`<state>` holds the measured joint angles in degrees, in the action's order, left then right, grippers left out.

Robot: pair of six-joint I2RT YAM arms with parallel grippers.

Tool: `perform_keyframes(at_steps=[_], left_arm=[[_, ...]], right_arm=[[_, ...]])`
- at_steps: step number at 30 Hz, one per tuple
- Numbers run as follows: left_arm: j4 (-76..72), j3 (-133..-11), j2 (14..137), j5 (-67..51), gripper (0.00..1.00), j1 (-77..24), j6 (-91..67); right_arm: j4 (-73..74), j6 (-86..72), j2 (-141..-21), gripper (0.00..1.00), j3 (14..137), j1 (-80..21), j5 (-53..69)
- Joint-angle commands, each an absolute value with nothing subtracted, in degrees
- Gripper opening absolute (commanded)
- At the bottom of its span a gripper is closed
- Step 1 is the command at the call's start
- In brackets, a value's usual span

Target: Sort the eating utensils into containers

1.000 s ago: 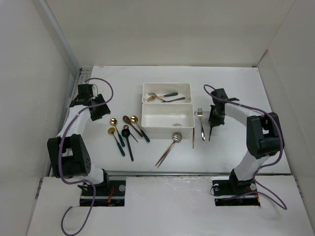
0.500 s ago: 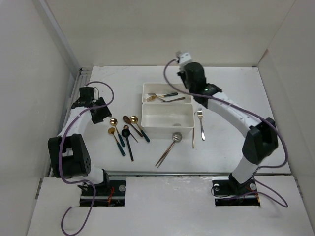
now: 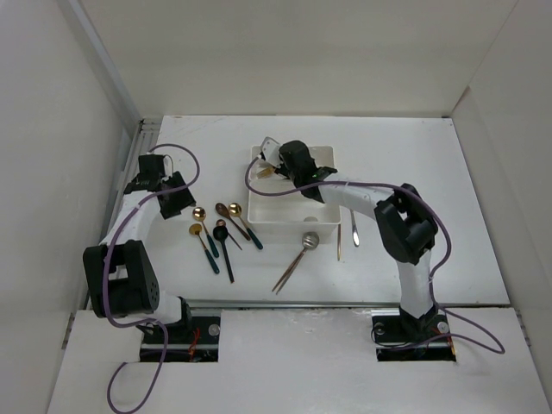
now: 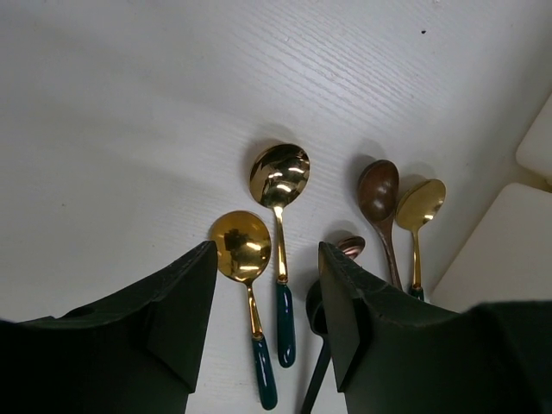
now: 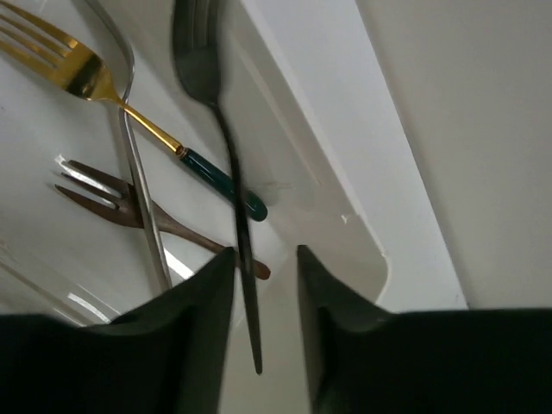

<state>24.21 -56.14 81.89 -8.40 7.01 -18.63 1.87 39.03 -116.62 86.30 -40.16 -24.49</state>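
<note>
My right gripper [image 3: 285, 166] hangs over the far white tray [image 3: 326, 153]. In the right wrist view its fingers [image 5: 265, 254] stand apart, and a blurred black fork [image 5: 228, 155] hangs between them close to the left finger, not clamped. Below in the tray [image 5: 345, 203] lie a gold fork with a green handle [image 5: 82, 67], a brown fork [image 5: 112, 203] and a silver utensil [image 5: 138, 172]. The near tray [image 3: 293, 226] holds nothing visible. My left gripper [image 3: 174, 200] is open and empty above two gold green-handled spoons [image 4: 278, 177] [image 4: 241, 246].
More spoons lie left of the near tray: brown [image 4: 379, 190], gold [image 4: 420, 205] and black [image 3: 222, 241]. A silver spoon [image 3: 310, 241], a copper utensil [image 3: 285, 274], a thin one [image 3: 338, 243] and a silver fork [image 3: 354, 231] lie in front of and to the right of that tray.
My right arm swung from the table's right side, over the back, to above the far tray, bringing the black fork; its fingers now stand apart. The left arm barely moved.
</note>
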Motion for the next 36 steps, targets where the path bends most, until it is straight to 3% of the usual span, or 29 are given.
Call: perform_keyframes(at_steps=[1, 4, 6, 16, 31, 36], left_arm=[[24.51, -55.63, 79.72, -8.26, 0.48, 7.38, -19.42], [26.71, -55.63, 80.33, -7.74, 0.48, 7.38, -20.13], [28.73, -55.63, 80.94, -7.73, 0.48, 7.38, -20.74], [48.51, -51.25, 83.67, -11.43, 0.44, 5.36, -21.27], [43.24, -48.78, 91.57, -12.05, 0.43, -1.58, -22.93], [42.63, -50.35, 98.07, -9.33, 0.33, -0.35, -22.94]], right_arm=[[-2.55, 40.17, -112.95, 0.41, 87.19, -40.17, -24.26], [-2.55, 39.64, -111.54, 0.57, 86.57, -40.17, -25.65], [-2.55, 39.02, -110.14, 0.58, 86.57, -40.17, -26.71], [-3.07, 30.94, -104.15, 0.60, 85.26, -40.17, -29.45], [-3.08, 30.05, -98.62, 0.60, 79.98, -39.11, -34.62], [-3.08, 33.40, -97.56, 0.60, 79.98, -37.89, -40.43]])
